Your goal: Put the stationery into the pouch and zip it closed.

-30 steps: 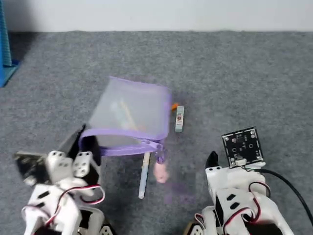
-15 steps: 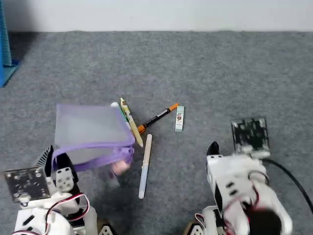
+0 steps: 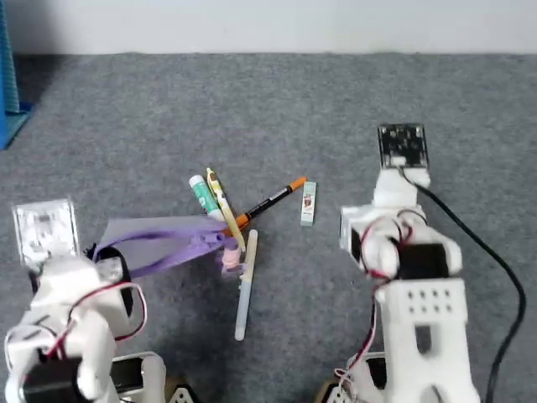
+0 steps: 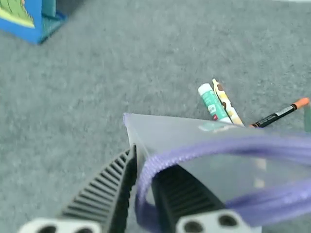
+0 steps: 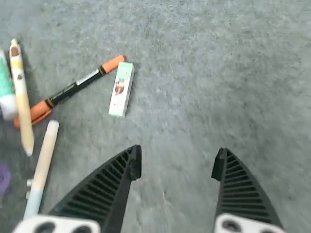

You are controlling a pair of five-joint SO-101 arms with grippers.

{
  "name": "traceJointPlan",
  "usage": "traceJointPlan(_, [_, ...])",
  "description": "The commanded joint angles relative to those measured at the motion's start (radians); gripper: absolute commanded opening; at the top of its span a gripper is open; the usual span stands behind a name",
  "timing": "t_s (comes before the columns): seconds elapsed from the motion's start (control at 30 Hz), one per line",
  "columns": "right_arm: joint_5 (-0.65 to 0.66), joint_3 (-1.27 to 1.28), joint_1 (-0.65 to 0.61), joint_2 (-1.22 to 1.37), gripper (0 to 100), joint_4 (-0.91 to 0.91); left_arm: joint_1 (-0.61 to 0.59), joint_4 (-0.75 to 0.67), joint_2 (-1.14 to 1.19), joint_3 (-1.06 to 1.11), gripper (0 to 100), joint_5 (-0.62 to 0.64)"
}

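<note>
My left gripper (image 4: 143, 187) is shut on the zip edge of the translucent purple pouch (image 4: 209, 155), held off the carpet at its left end (image 3: 109, 252). The pouch (image 3: 168, 239) hangs slanted with its mouth open, and a pink zip pull (image 3: 231, 260) dangles at its right end. On the carpet beside it lie a green-and-white stick (image 3: 201, 195), a yellow pen (image 3: 225, 217), an orange-and-black pen (image 3: 270, 200), a small mint eraser box (image 3: 308, 204) and a pale pen (image 3: 245, 290). My right gripper (image 5: 178, 160) stands open and empty, a short way from the eraser box (image 5: 121, 89).
Grey carpet covers the table. A blue box (image 3: 7, 75) stands at the far left edge, and a white wall runs along the back. The right arm (image 3: 403, 252) rises right of the stationery, its cable trailing off to the right.
The left gripper dragged the pouch left and tipped it up, uncovering the pens that lay under it. The right arm swung forward toward the stationery.
</note>
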Motion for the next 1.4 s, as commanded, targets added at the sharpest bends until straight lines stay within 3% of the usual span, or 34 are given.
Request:
traceJointPlan(0.0, [-0.02,-0.041,-0.033,0.094,24.8,-0.094,-0.003,0.043,0.091,-0.127,1,0.046])
traceJointPlan(0.37, [-0.055,-0.112,-0.176,0.512,24.6,-0.34,-0.003,0.092,0.092,-0.174,1,0.063])
traceJointPlan(0.9, [-0.107,-0.632,-0.173,1.179,24.2,-0.344,-0.003,0.094,0.092,-0.174,1,0.083])
traceJointPlan(0.97, [-0.106,-0.651,-0.168,1.213,20.1,-0.344,-0.003,0.094,0.091,-0.174,1,0.083])
traceJointPlan(1.1, [-0.075,-0.664,-0.151,1.228,1.3,-0.343,-0.003,0.094,0.091,-0.173,1,0.083])
traceJointPlan(1.37, [-0.009,-0.631,-0.151,1.081,0.9,-0.117,0.0,0.094,0.091,-0.173,1,0.083])
